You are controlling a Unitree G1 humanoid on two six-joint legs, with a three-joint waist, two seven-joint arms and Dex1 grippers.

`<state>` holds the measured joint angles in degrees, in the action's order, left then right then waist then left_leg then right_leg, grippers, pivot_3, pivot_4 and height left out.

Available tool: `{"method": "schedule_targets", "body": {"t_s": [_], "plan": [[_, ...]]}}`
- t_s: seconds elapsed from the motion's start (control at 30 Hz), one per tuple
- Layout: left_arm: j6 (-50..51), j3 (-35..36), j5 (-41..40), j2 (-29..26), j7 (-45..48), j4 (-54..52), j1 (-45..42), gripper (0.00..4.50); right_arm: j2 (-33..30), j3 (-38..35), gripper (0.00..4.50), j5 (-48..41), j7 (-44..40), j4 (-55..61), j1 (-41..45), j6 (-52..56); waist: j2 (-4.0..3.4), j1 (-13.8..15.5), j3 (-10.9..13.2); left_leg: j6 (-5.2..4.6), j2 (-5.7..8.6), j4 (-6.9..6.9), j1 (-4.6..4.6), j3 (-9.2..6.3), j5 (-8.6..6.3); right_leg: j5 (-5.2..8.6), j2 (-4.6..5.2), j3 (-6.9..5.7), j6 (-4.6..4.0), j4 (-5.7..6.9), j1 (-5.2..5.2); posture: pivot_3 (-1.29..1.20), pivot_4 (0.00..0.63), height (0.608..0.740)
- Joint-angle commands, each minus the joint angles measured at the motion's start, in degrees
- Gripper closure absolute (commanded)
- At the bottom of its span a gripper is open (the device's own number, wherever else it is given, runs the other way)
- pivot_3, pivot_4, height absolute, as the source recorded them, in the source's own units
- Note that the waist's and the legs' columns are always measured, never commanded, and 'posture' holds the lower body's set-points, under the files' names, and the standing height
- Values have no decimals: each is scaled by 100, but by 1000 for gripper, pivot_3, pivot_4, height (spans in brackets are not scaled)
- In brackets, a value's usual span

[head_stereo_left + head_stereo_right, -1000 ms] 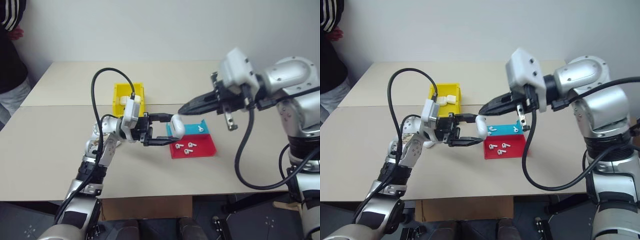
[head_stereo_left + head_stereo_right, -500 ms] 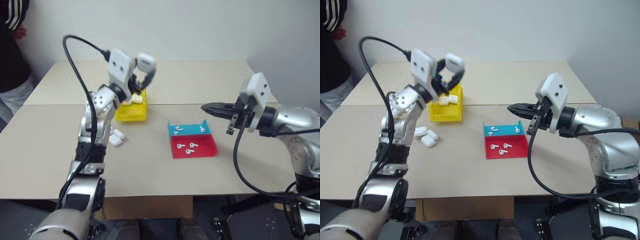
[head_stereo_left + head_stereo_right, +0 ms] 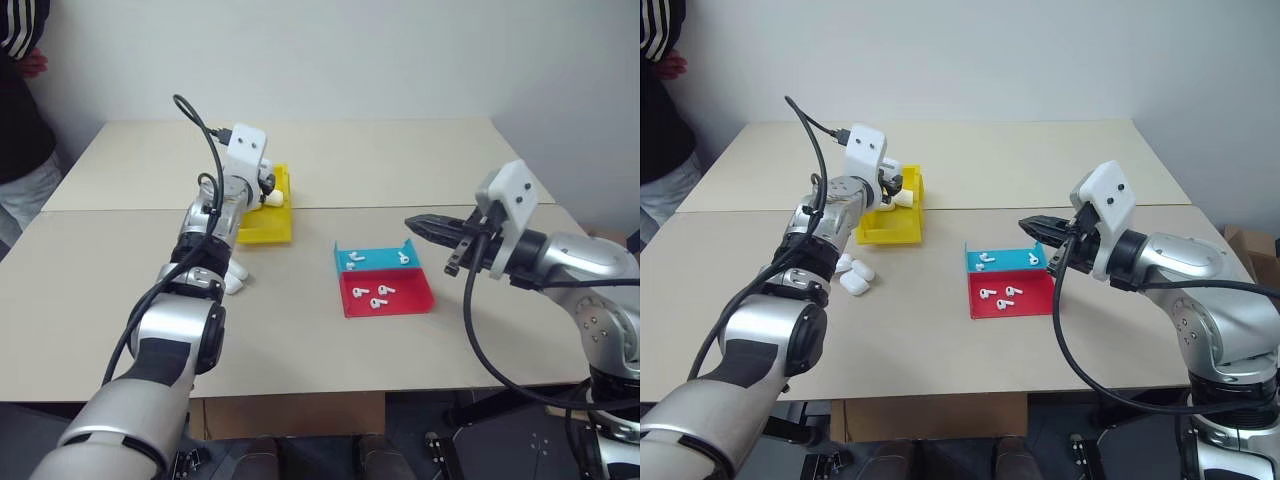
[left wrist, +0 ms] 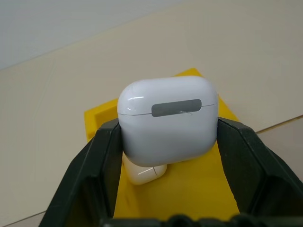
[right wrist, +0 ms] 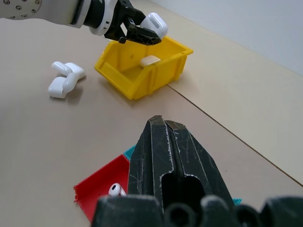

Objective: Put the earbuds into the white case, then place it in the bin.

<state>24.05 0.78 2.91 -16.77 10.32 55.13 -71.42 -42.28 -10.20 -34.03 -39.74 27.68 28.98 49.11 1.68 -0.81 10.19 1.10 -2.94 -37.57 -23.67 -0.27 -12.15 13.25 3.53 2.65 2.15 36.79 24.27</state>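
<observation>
Beige tabletop (image 3: 400,170) fills most of our frame. Left of centre, our left gripper (image 5: 137,32) clamps the white case (image 4: 166,118) above the bin (image 3: 262,228), where another case (image 5: 149,60) lies. At right, our right gripper (image 3: 415,224) hangs closed beside the red-and-blue tray (image 3: 415,300) holding the earbuds (image 3: 377,294).

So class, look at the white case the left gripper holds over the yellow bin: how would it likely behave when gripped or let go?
The case looks glossy and rounded, so it could slip between the left gripper's flat fingers. It looks rigid, probably light. Released over the bin, it would likely tumble or slide against the case already inside.
</observation>
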Motion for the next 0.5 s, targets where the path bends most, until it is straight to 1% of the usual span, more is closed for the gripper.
{"method": "schedule_targets", "body": {"t_s": [0.03,0.07,0.13,0.17,0.2,0.3,0.37,0.43,0.5], "plan": [[28,-39,73,-67,55,140,-256,1404,-85,-192,4500,-80,110,193,-16,-17,0,-2,0,0,0,0,0,0,0,0,0,-1,0,1,0,0,150,740],[6,-54,98,-71,23,195,-271,1039,-84,-176,4500,-91,128,184,-17,-26,0,-5,0,0,0,0,0,0,0,0,0,0,0,3,0,0,150,740],[15,-93,113,-78,100,273,-293,537,-86,-137,4500,-96,153,165,-13,-47,0,-5,0,0,0,-1,1,0,0,0,0,-1,0,5,1,0,150,740],[42,-120,122,-76,160,288,-293,170,-93,-107,4500,-85,156,160,-14,-69,0,-4,0,0,0,-1,3,-1,0,0,0,-1,0,7,0,0,150,740],[55,-139,130,-73,199,303,-297,50,-99,-86,4500,-73,156,153,-12,-88,0,-3,0,0,0,-1,2,-1,0,0,0,-1,0,7,0,0,150,740],[-274,-214,267,-59,8,191,-188,50,-114,-49,4500,-61,133,137,-8,-120,0,-4,0,0,0,-1,2,-1,0,0,0,-1,0,7,0,0,150,740],[-575,-116,168,-70,81,-17,-64,50,-125,-39,4500,-60,112,133,-9,-137,0,-2,0,0,0,-2,2,-1,0,0,0,-1,0,6,0,0,150,740],[-632,288,-355,-91,537,-256,24,50,-143,-21,4500,-32,85,119,-4,-184,0,-4,0,1,0,-2,1,0,0,-1,0,0,-1,6,0,0,150,740],[-655,535,-677,-127,831,-652,169,50,-209,12,4500,30,-10,118,-31,-300,0,-8,0,1,0,-2,1,0,0,-1,0,0,-1,7,1,0,150,740]]}}
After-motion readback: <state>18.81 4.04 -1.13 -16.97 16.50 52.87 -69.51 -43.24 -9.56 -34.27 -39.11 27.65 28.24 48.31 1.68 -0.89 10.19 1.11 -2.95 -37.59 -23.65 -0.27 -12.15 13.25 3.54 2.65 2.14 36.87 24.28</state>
